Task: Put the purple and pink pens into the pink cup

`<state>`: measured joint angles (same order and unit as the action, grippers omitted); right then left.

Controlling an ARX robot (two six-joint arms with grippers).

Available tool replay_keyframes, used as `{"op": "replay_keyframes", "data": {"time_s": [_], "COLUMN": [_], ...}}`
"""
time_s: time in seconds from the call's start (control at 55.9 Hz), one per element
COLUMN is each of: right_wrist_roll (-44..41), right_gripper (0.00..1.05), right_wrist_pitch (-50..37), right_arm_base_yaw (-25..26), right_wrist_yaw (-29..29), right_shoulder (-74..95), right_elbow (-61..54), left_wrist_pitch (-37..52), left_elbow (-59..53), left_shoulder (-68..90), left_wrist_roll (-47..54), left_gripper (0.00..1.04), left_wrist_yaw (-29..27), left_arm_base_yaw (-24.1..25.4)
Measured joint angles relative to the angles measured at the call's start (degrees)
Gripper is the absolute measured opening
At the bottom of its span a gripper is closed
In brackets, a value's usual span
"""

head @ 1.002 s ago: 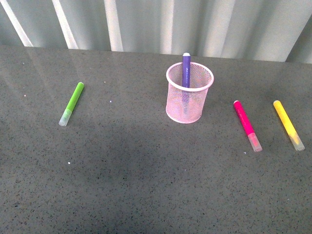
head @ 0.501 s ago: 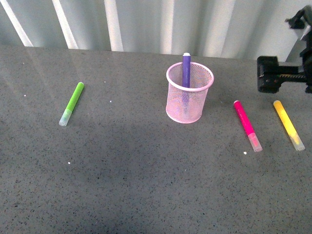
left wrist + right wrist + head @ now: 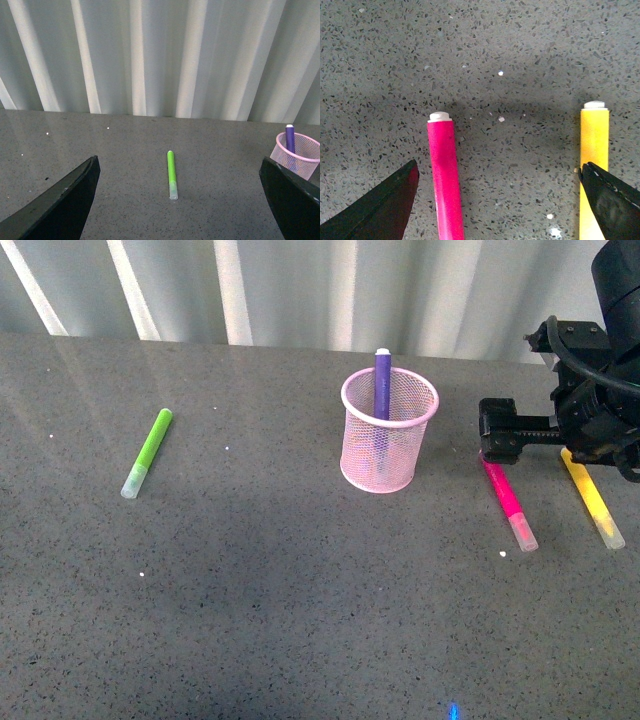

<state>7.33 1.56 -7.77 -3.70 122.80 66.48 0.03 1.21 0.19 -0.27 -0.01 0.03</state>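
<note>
Grey table (image 3: 250,590), right tool (image 3: 498,172) spread wide over pink pen (image 3: 445,175)

1. The light pink wire-mesh cup (image 3: 402,456), round with a thick rolled rim and slightly tapered toward its base, stands upright on the speckled grey desk (image 3: 280,590).
2. The dark purple marker pen (image 3: 382,381) stands nearly upright inside the cup, leaning against the far side of the rim. Its white-tipped end pokes above the rim, and its lower part shows dimly through the mesh.
3. The hot-pink marker pen (image 3: 506,496) lies flat on the desk, outside the cup and to its right, well apart from it. Its translucent clear cap points toward the robot and slightly away from the cup, and its white-plugged end points away from the robot.
</note>
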Motion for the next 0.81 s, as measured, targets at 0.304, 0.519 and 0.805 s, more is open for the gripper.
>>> {"op": "replay_keyframes", "data": {"time_s": [0.304,0.519,0.805], "right_wrist_roll": [0.87,1.42,1.77], "right_gripper": [0.98,0.98,0.93], "right_wrist_pitch": [-1.11,-2.05,-2.99], "right_arm_base_yaw": [-1.7,-2.29,-1.73], "right_wrist_yaw": [0.9,1.46,1.2], "right_shoulder": [2.1,3.98,4.33], "right_elbow": [1.25,1.22,0.72], "left_wrist_pitch": [0.0,0.0,0.0], "left_elbow": [0.0,0.0,0.0], "left_shoulder": [0.0,0.0,0.0], "left_wrist_roll": [0.0,0.0,0.0], "left_gripper": [0.98,0.98,0.98], "left_wrist_yaw": [0.0,0.0,0.0], "left_arm_base_yaw": [0.0,0.0,0.0]}}
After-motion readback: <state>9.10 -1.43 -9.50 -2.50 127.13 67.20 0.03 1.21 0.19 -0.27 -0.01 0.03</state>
